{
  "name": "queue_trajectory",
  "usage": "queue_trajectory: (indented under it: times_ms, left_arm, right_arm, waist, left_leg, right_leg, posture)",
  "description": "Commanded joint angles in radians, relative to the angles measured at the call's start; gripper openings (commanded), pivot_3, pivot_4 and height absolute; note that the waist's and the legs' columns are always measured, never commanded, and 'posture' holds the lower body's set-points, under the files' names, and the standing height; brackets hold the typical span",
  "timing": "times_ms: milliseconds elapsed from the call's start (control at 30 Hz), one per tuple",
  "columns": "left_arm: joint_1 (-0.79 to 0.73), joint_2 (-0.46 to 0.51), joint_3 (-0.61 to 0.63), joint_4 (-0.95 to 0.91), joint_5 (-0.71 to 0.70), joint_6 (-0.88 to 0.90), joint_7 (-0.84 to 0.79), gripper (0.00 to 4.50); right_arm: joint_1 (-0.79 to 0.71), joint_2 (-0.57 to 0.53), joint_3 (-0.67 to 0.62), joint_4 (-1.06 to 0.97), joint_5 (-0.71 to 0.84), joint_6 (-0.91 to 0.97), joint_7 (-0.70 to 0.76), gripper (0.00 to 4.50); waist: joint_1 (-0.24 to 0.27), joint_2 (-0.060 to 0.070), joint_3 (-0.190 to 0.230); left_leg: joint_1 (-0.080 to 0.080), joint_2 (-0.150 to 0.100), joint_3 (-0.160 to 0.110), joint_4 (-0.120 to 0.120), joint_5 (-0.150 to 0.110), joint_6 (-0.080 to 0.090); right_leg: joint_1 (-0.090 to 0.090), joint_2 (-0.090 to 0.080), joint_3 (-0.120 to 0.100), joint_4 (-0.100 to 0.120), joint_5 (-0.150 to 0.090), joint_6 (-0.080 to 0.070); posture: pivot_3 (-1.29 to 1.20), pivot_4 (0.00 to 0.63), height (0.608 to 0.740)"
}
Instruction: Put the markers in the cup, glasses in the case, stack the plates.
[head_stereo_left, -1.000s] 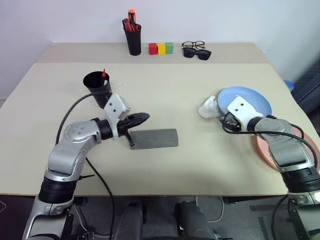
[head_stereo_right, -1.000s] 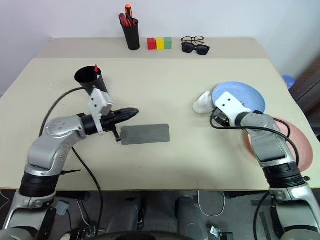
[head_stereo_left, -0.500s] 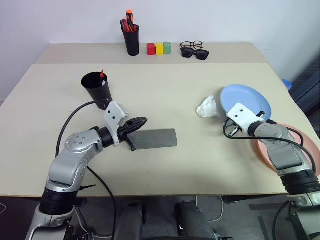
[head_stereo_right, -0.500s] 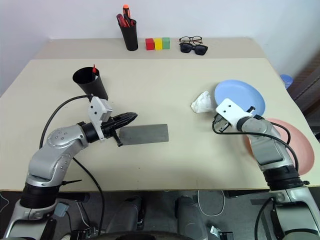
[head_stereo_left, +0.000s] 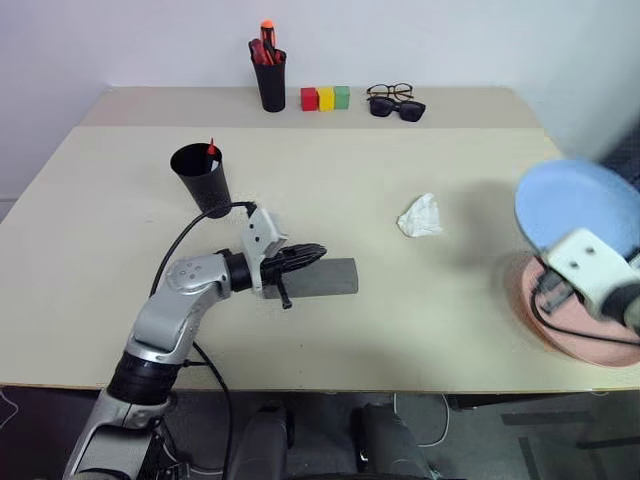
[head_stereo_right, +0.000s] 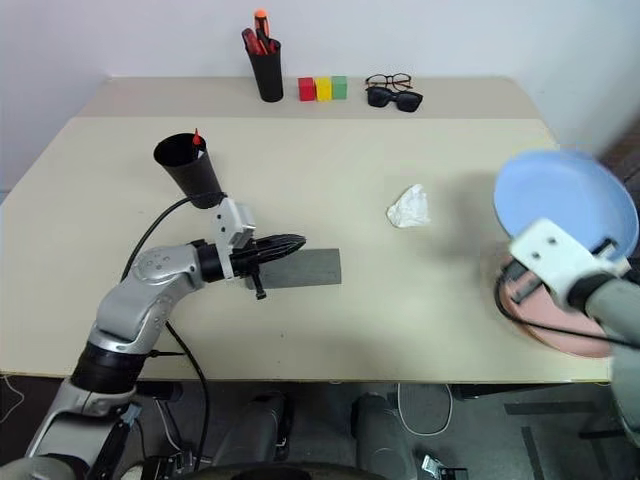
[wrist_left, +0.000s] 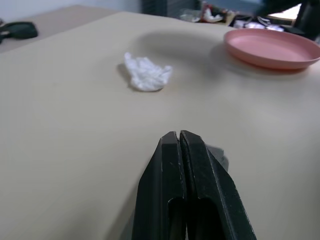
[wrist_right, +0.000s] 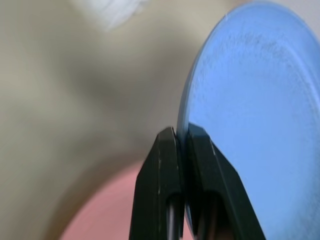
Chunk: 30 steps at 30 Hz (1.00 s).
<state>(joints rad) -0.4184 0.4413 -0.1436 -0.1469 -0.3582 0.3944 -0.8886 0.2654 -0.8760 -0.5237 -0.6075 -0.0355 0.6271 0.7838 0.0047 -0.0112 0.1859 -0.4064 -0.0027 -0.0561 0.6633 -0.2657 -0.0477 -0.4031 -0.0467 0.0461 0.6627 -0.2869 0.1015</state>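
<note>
While the right gripper (wrist_right: 182, 137) pinches the rim of the blue plate (head_stereo_right: 565, 205), the plate hangs tilted above the pink plate (head_stereo_left: 570, 320) at the table's (head_stereo_left: 400, 190) right edge. Left gripper (wrist_left: 179, 137) is closed on nothing, over the grey case (head_stereo_left: 330, 277). Black cup (head_stereo_left: 200, 178) stands behind it, red marker (head_stereo_left: 211, 148) inside. Crumpled tissue (head_stereo_left: 420, 216) mid-table.
</note>
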Motion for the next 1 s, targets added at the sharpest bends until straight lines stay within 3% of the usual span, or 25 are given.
queue_trajectory:
  times_ms: [33, 100, 200, 333, 467, 567, 800, 967, 1000]
  left_arm:
    - [-0.030, -0.011, -0.010, 0.028, 0.012, -0.050, -0.022, 0.00]
    - [-0.036, -0.013, -0.013, 0.041, 0.019, -0.064, -0.028, 0.00]
    - [-0.032, -0.011, 0.003, 0.031, 0.018, -0.062, -0.018, 0.00]
    - [0.005, 0.007, 0.029, -0.007, 0.019, -0.051, 0.008, 0.00]
    - [0.058, 0.031, 0.065, -0.057, 0.019, -0.035, 0.048, 0.00]
    - [0.086, 0.045, 0.092, -0.094, 0.011, -0.019, 0.080, 0.00]
    - [0.154, 0.066, 0.140, -0.176, 0.001, 0.017, 0.135, 0.00]
    - [0.173, 0.070, 0.153, -0.200, -0.001, 0.027, 0.160, 0.00]
    - [0.175, 0.070, 0.154, -0.205, -0.003, 0.030, 0.163, 0.00]
  right_arm:
    - [0.056, 0.017, -0.067, -0.092, 0.053, 0.041, 0.049, 0.66]
    - [0.077, 0.009, -0.024, -0.092, 0.028, 0.034, 0.034, 1.37]
    - [0.043, -0.004, 0.058, -0.063, -0.010, -0.012, -0.009, 2.88]
    - [-0.179, 0.067, 0.229, 0.032, 0.013, -0.020, -0.087, 2.88]
    - [-0.472, 0.251, 0.401, 0.279, 0.007, -0.029, -0.200, 2.88]
    - [-0.613, 0.355, 0.450, 0.464, 0.012, -0.063, -0.251, 2.88]
    - [-0.812, 0.417, 0.574, 0.851, -0.035, -0.252, -0.272, 2.88]
    - [-0.870, 0.423, 0.583, 0.965, -0.031, -0.265, -0.274, 2.88]
    - [-0.876, 0.422, 0.583, 0.972, -0.029, -0.263, -0.274, 2.37]
  waist:
    - [-0.009, 0.000, 0.000]
    - [-0.019, 0.000, 0.000]
    - [-0.022, 0.000, 0.000]
    - [-0.025, 0.000, 0.000]
    - [-0.026, -0.001, 0.000]
    - [-0.019, 0.000, 0.001]
    - [-0.019, 0.000, 0.001]
    - [-0.023, 0.000, 0.001]
    - [-0.022, 0.000, 0.001]
  left_leg:
    - [0.000, 0.000, 0.000, 0.000, 0.000, 0.000]
    - [0.001, 0.000, 0.000, 0.000, 0.000, 0.000]
    - [0.003, 0.000, 0.000, 0.000, 0.000, 0.000]
    - [0.005, 0.001, -0.001, -0.001, 0.000, 0.000]
    - [0.007, 0.001, -0.001, -0.002, 0.000, 0.000]
    - [0.007, 0.001, -0.001, -0.002, 0.000, 0.000]
    - [0.003, 0.000, -0.001, -0.002, 0.000, 0.000]
    - [0.004, 0.000, -0.001, -0.002, 0.000, 0.000]
    - [0.004, 0.000, -0.001, -0.002, 0.000, 0.000]
  right_leg:
    - [0.000, 0.000, 0.000, 0.000, 0.000, 0.000]
    - [0.001, 0.001, 0.000, 0.000, 0.000, 0.000]
    - [0.002, 0.001, 0.000, 0.000, 0.000, 0.000]
    - [0.003, 0.001, 0.001, 0.000, 0.000, 0.000]
    - [0.005, 0.001, 0.001, 0.000, 0.000, 0.000]
    - [0.004, 0.000, 0.002, 0.000, 0.000, 0.000]
    - [0.003, -0.002, 0.001, -0.001, 0.000, 0.000]
    - [0.002, -0.001, 0.001, 0.001, 0.000, 0.000]
    - [0.002, -0.001, 0.001, 0.001, 0.000, 0.000]
  posture:
    - [0.00, 0.150, 0.740]
    - [0.00, 0.150, 0.740]
    - [0.00, 0.150, 0.740]
    - [0.00, 0.150, 0.740]
    - [0.00, 0.150, 0.740]
    - [0.00, 0.150, 0.740]
    - [0.00, 0.150, 0.740]
    - [0.00, 0.150, 0.740]
    - [0.00, 0.150, 0.740]
